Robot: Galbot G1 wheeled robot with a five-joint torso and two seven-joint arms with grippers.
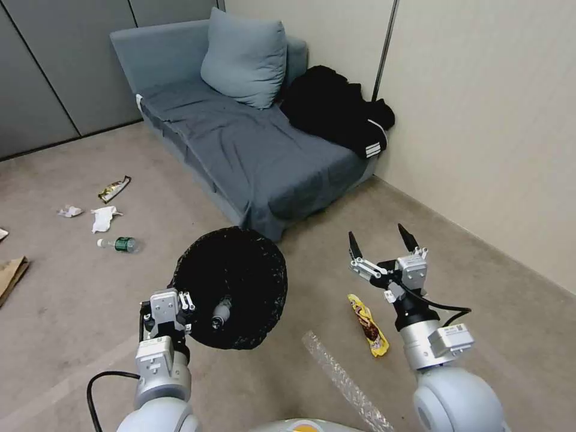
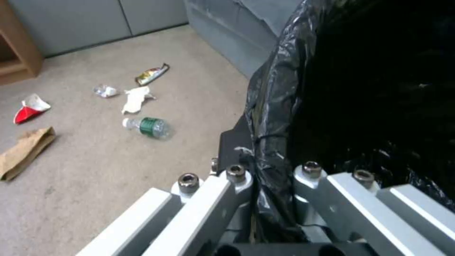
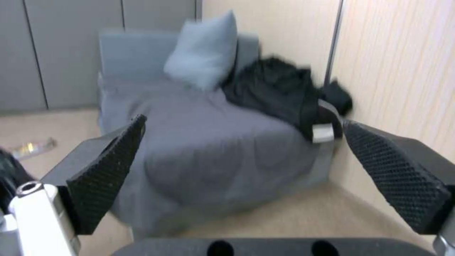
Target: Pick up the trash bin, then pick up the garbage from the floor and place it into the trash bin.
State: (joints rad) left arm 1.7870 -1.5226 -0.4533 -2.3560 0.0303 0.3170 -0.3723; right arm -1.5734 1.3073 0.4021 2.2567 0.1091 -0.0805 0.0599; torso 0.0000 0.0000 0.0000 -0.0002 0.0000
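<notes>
Your left gripper (image 1: 180, 312) was clamped on the rim of the trash bin (image 1: 231, 288), held off the floor in front of the sofa (image 1: 240, 144) with its black-lined mouth tipped toward the head camera; a small bottle (image 1: 221, 312) lay inside. The left wrist view confirmed the pinch, with liner plastic squeezed between the fingers (image 2: 227, 199). That view also gave you the litter to the left: a green-labelled bottle (image 2: 147, 127), white tissue (image 2: 135, 99), a shiny wrapper (image 2: 151, 74), a red-and-white carton (image 2: 29, 108) and brown paper (image 2: 23, 153). From the head you saw a yellow snack wrapper (image 1: 367, 324) lying on the carpet just below your right gripper (image 1: 384, 240), which hovered spread wide and empty. Its wrist camera looked at the sofa, pillow (image 3: 204, 49) and black clothing (image 3: 279, 92).
</notes>
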